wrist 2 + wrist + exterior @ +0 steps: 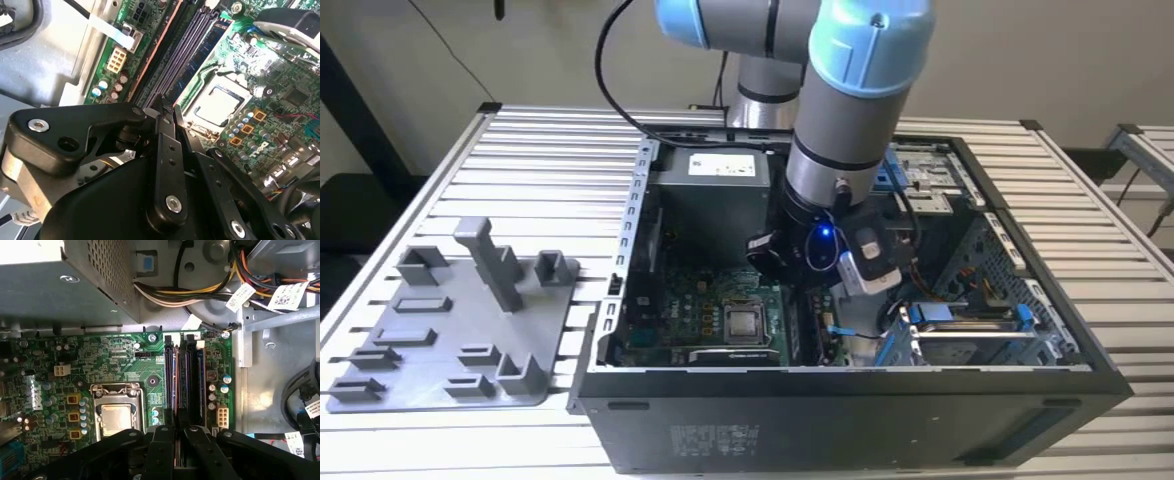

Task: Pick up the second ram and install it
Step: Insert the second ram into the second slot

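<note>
The gripper (177, 432) is down in the computer case (854, 410), fingers (162, 450) clenched on the second ram (178, 390) over its slot.

In the second wrist view the black gripper (167, 112) takes the lower half of the picture, with its linkage arms and silver screws in front. The two fingers (164, 145) stand close together, and a thin edge shows between their tips, but it cannot be told whether this is the second ram. The tips are just over the long dark memory slots (186, 47), which run slanted across the green motherboard (270, 95). Beside the slots sits the processor socket (218, 105) with its metal frame. On the other side of the slots are a white connector (116, 60) and some small capacitors (102, 87), and next to them the grey case wall (45, 65).
</note>
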`<control>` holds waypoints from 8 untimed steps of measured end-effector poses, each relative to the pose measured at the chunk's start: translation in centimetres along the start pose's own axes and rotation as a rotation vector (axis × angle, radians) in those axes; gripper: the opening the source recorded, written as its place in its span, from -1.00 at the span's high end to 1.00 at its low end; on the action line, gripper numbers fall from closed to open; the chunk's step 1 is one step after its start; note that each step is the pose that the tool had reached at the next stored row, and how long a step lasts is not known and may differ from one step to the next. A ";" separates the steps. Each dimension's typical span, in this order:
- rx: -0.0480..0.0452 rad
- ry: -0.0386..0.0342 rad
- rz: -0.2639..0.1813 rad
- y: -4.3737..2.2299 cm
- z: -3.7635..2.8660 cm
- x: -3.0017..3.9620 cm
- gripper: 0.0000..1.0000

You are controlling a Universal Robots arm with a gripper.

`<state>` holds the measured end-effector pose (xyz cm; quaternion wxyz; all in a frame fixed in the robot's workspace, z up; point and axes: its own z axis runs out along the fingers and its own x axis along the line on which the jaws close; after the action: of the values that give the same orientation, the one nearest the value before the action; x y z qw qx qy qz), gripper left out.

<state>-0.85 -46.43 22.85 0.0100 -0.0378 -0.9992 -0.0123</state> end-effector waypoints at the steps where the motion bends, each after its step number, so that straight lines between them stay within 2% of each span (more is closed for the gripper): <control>1: 0.0000 0.0000 0.000 0.00 0.02 -0.04 0.72; 8: -0.0001 -0.0001 0.000 0.00 0.21 -0.17 0.72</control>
<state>-0.69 -46.43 22.64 0.0100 -0.0379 -0.9992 -0.0124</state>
